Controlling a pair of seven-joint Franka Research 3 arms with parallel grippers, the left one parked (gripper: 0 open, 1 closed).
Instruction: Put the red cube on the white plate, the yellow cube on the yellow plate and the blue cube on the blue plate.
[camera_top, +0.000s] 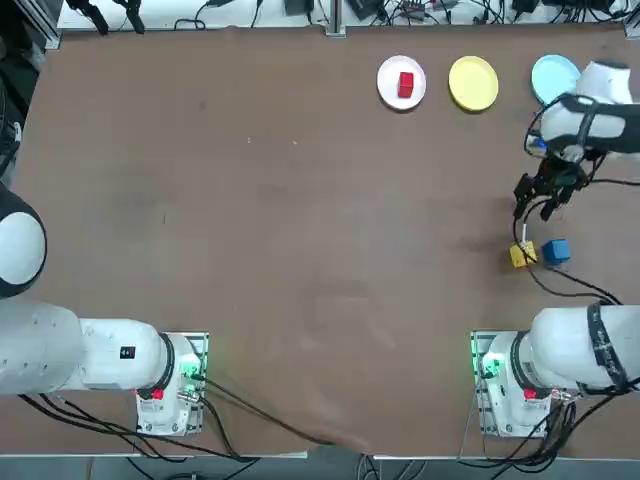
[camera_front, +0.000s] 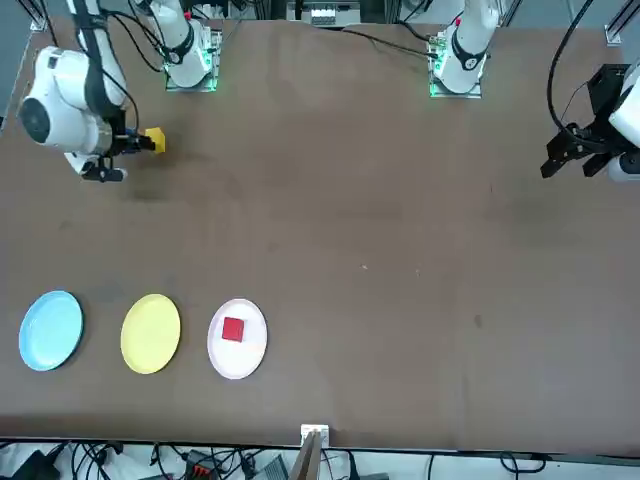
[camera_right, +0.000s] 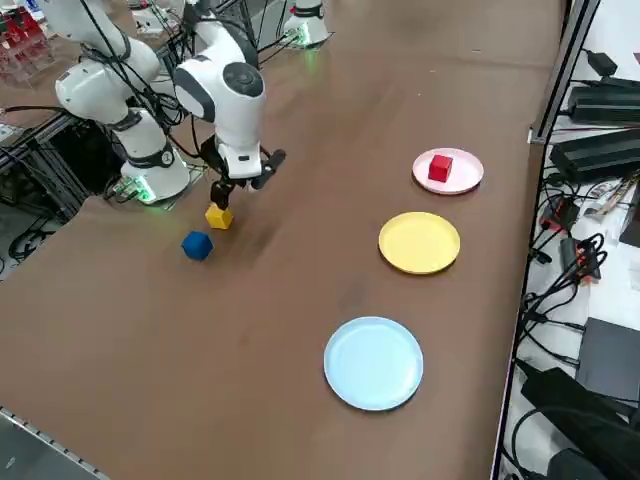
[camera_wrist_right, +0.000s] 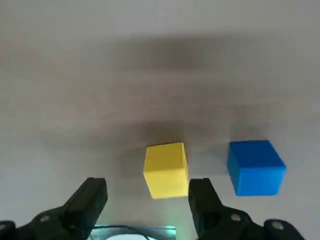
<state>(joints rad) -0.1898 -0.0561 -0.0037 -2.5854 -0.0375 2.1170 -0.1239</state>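
Observation:
The red cube lies on the white plate. Beside it are the bare yellow plate and the bare blue plate. The yellow cube and blue cube sit side by side on the table. My right gripper hovers open just above the yellow cube, holding nothing.
The three plates stand in a row along the table's far edge on my right side. My right arm's body partly covers the blue plate in the top view. Cables trail past the cubes toward the arm's base.

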